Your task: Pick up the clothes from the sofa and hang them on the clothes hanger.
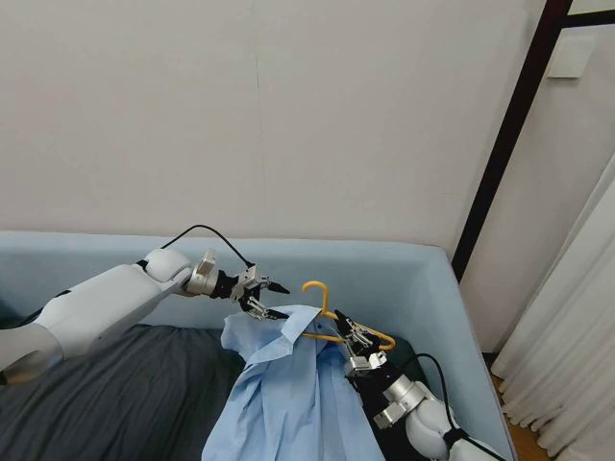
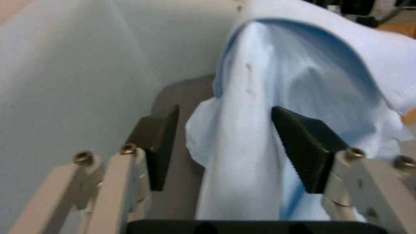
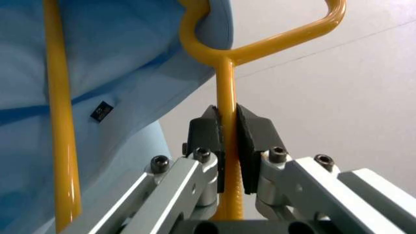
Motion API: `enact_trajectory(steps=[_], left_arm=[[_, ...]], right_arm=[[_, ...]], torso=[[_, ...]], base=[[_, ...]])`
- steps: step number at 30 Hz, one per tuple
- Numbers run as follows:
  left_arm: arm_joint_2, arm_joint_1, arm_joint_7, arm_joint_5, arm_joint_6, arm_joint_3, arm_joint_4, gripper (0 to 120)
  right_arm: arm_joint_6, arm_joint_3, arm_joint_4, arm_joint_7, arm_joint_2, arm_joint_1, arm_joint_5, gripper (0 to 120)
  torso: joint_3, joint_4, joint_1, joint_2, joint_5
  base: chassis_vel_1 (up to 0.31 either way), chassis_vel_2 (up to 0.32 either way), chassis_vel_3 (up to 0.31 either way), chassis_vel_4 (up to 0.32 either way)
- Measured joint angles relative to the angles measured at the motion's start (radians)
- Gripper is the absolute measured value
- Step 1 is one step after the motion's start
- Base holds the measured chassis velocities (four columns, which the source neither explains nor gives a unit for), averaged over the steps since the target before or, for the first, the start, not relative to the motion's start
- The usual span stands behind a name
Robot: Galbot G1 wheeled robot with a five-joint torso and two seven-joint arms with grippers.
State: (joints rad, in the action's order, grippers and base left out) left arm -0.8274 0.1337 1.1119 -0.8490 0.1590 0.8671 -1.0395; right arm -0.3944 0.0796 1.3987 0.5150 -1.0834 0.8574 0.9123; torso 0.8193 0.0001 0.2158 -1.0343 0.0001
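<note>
Currently left tool [image 2: 224, 146] spread astride shirt [image 1: 288, 403], arm outstretched; right tool [image 3: 229, 131] pinching hanger [image 3: 224, 78], reaching upward.

Shirt [image 1: 288, 394]: on sofa [image 1: 404, 279] seat, backrest behind it. Hanger [image 1: 314, 282]: in shirt's collar, hook above. Left gripper [image 1: 269, 300]: at shirt's left shoulder, straddling a fold. Right gripper [image 1: 351, 334]: right of shirt, on hanger.

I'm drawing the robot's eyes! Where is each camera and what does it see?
Head view: on the head, looking down at the sofa; both arms show, left gripper at the blue shirt, right gripper on the yellow hanger.
Left wrist view: on the left wrist, facing shirt cloth between its open pads.
Right wrist view: on the right wrist, facing the hanger clamped in its jaws.
All three share the shirt; head and right wrist share the hanger.
</note>
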Motion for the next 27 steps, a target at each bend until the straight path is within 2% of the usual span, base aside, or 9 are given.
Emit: enact_trajectory(steps=[1, 2, 7, 9, 12, 25, 27], left_arm=[[0.002, -0.002, 0.006, 0.000, -0.001, 0.002, -0.002, 49], [0.002, -0.002, 0.006, 0.000, -0.001, 0.002, -0.002, 49], [0.006, -0.007, 0.030, 0.011, -0.006, 0.013, -0.005, 26], [0.006, -0.007, 0.036, 0.015, -0.007, 0.014, -0.004, 22], [0.002, -0.007, 0.046, 0.022, -0.009, 0.016, 0.000, 9], [0.009, -0.041, 0.053, 0.028, 0.015, -0.011, 0.003, 7], [0.006, -0.050, 0.051, 0.028, 0.025, -0.021, 0.011, 7]], right_arm=[[-0.002, 0.000, 0.000, 0.000, 0.000, -0.001, 0.001, 5], [-0.002, 0.000, 0.000, 0.000, 0.000, -0.001, 0.001, 5], [-0.016, 0.004, 0.003, 0.001, 0.005, -0.007, 0.015, 5], [-0.019, 0.005, 0.003, 0.001, 0.007, -0.008, 0.016, 5], [-0.025, 0.007, 0.003, 0.000, 0.009, -0.011, 0.021, 5], [-0.003, 0.017, 0.001, 0.001, 0.004, 0.006, 0.023, 5], [0.013, 0.022, 0.009, 0.000, 0.006, 0.012, 0.007, 12]], torso=[[0.000, 0.0000, 0.000, 0.000, 0.0001], [0.000, 0.0000, 0.000, 0.000, 0.0001], [0.000, 0.0000, 0.000, 0.000, 0.0000], [0.000, 0.0000, 0.000, 0.000, 0.0000], [0.000, -0.0001, 0.000, 0.000, 0.0000], [0.000, 0.0000, 0.000, 0.000, -0.0001], [0.000, -0.0001, 0.000, 0.000, 0.0000]], base=[[0.000, 0.000, 0.000, 0.000], [0.000, 0.000, 0.000, 0.000], [0.000, 0.000, 0.000, 0.000], [0.000, 0.000, 0.000, 0.000], [0.000, 0.000, 0.000, 0.000], [0.000, 0.000, 0.000, 0.000], [0.000, 0.000, 0.000, 0.000]])
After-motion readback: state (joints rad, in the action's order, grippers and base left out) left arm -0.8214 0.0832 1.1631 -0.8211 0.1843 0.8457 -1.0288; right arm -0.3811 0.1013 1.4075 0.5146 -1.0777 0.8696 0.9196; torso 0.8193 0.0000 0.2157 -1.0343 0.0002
